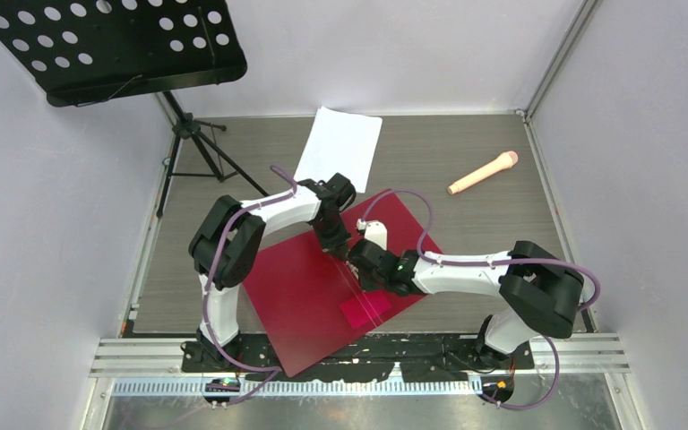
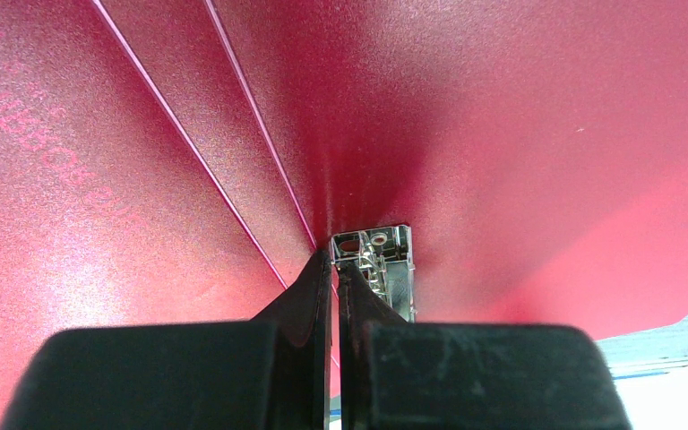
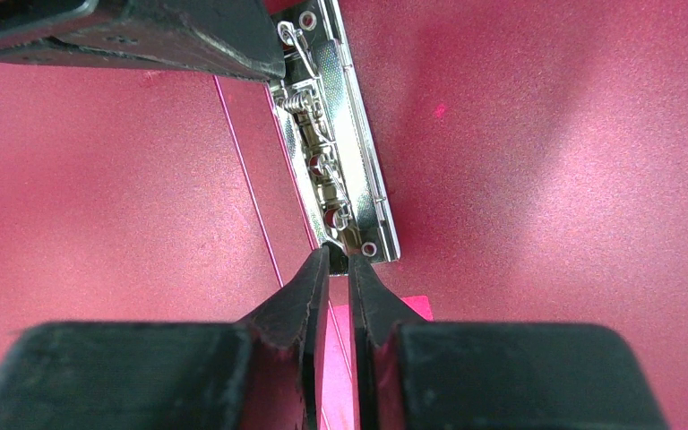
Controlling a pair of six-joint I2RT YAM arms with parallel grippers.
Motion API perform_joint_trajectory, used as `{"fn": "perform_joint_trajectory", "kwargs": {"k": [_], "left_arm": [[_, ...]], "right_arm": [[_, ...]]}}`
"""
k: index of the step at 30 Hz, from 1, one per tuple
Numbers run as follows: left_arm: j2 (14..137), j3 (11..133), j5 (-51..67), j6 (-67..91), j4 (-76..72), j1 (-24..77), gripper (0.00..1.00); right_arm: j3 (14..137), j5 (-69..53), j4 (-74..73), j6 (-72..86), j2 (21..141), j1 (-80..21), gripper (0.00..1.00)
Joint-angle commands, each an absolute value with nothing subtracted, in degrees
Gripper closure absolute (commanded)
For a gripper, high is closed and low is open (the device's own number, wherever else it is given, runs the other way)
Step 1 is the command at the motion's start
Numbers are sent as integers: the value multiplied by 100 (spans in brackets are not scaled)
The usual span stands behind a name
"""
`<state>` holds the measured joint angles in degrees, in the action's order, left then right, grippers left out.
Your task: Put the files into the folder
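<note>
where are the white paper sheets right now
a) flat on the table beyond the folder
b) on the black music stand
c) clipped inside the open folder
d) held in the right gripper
a: the white paper sheets lie flat on the table beyond the far side of the open red folder, whose inside shows only its metal clip and a pink patch.

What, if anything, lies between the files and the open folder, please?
Nothing lies on the table between the files and the folder. Over its spine, though, the left gripper and right gripper both sit at the clip.
</note>
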<state>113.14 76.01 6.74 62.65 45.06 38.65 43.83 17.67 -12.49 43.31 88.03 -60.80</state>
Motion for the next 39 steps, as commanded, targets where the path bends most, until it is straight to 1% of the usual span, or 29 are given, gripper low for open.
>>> {"fn": "perform_joint_trajectory", "kwargs": {"k": [1,15,22,31,35,39], "left_arm": [[12030,7082,-334,6023,5296,3837,100],[12023,7060,-302,6026,5298,3811,100],[12010,7034,-245,6001,5271,3785,100],[12039,6976,-46,5952,5201,3716,100],[12020,6924,-26,5913,5162,3645,100],[11987,6830,234,5869,5142,3568,100]], "right_arm": [[4458,2011,-1600,4382,9078,-6125,87],[4787,2699,-2638,4693,9714,-6269,90],[5029,3354,-3267,4930,9899,-6331,92],[5482,4320,-3819,5079,10247,-6811,92],[5640,4572,-3938,5050,10479,-6966,93],[5711,4784,-4019,5033,10639,-7081,93]]}}
